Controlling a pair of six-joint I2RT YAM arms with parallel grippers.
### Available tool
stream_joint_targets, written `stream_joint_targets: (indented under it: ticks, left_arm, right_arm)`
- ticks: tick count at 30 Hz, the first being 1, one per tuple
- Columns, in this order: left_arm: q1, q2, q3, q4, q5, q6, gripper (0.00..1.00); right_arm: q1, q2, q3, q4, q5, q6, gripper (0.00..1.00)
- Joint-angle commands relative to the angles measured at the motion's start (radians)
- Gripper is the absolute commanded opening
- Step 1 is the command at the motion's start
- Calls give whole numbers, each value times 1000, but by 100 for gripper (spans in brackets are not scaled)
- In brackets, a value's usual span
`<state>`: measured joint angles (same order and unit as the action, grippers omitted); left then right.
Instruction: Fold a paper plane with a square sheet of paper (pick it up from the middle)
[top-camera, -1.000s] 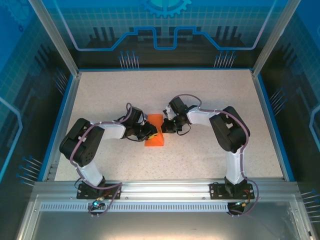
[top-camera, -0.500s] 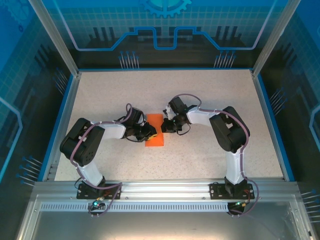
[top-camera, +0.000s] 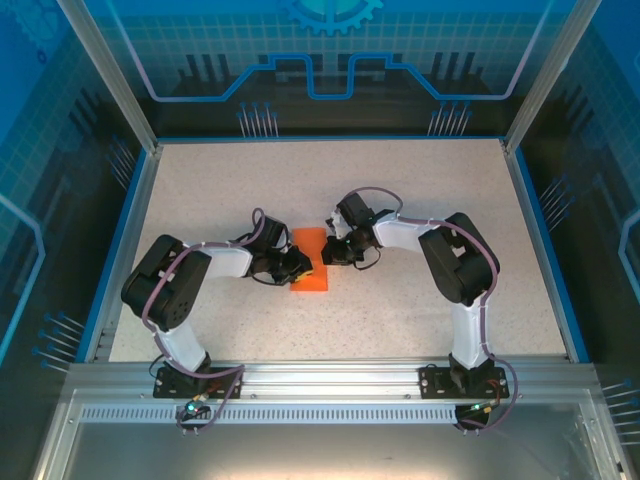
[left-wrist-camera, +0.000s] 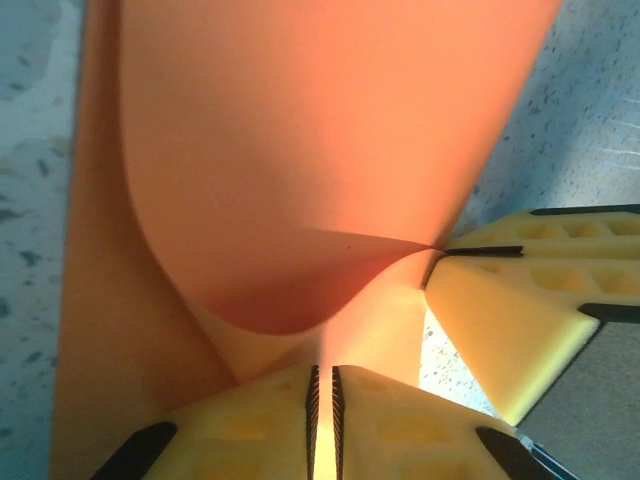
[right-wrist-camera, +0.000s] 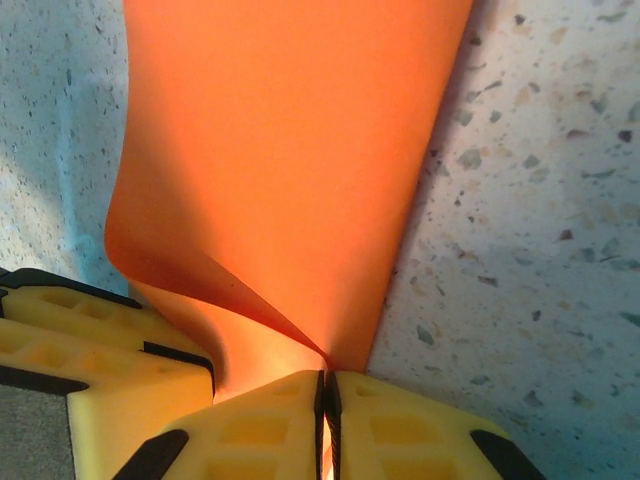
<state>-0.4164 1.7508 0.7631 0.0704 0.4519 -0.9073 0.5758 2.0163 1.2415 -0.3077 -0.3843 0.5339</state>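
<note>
Orange paper, thin and plain: the square sheet of paper (top-camera: 312, 275), one item, lying near the middle of the table (top-camera: 420, 200), a little left of centre, between the two arms' wrists. Condition: doubled over on itself, so from above it reads as a narrow upright rectangle. In the wrist views a lower layer lies flat on the speckled surface while the upper leaf lifts off it in a loose curl, not pressed into a crease. Handling, by estimate: almost weightless, limp, quick to buckle, and likely to take any accidental crease for good. It should slide easily on the table, and could tear if the two arms draw apart while both grip. Best hold, by estimate: flat pads on a free edge near the fold line, light pressure, both layers kept aligned. Left pincer (left-wrist-camera: 323, 380): yellow pads brought nearly together with a sliver of orange showing between them, still closing near the middle of the paper's width. Right pincer (right-wrist-camera: 325, 380): pads together on the right edge, a thin line of orange in the seam. The two pincers sit close, each one's yellow finger visible beside the other's grip.
</note>
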Motion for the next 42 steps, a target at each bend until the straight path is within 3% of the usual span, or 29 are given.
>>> stream_joint_targets:
  ticks: [1, 8, 16, 22, 31, 42]
  left_arm:
    - [-7, 22, 16, -70, -35, 17, 16]
    - [-8, 24, 8, -104, -66, 16, 16]
    - [-13, 26, 8, -108, -97, -2, 15]
    - [-18, 32, 10, -100, -106, -17, 13]
    - [-21, 37, 8, -90, -114, -31, 12]
    - [-19, 12, -8, -94, -119, -28, 12]
  right_arm:
    - [10, -15, 38, -29, 18, 5, 16]
    - [13, -97, 19, -21, 44, 20, 21]
    - [93, -162, -57, -60, 78, 22, 17]
    - [137, -159, -90, -51, 53, 53, 11]
    - [177, -119, -102, -58, 50, 62, 10]
    - [161, -105, -154, -34, 35, 93, 10]
